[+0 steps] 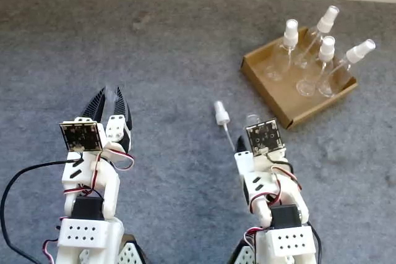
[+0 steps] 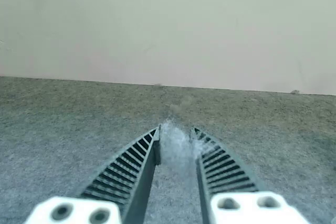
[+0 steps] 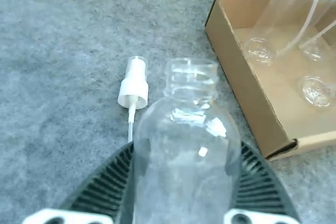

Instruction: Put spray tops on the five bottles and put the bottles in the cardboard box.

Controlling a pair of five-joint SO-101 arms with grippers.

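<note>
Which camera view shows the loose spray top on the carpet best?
The right wrist view: the spray top lies close there, its white head and thin tube plain, beside the open bottle. The high view shows it small, on the carpet near the cardboard box. The left wrist view faces the wall.

A grey, felt-like mat (image 1: 179, 60) is laid underneath everything — mottled and slightly fuzzy. Its far edge is met by a plain, pale cream wall (image 2: 168, 24), with a few small specks seen along the seam. Everything is lit softly and evenly.
</note>
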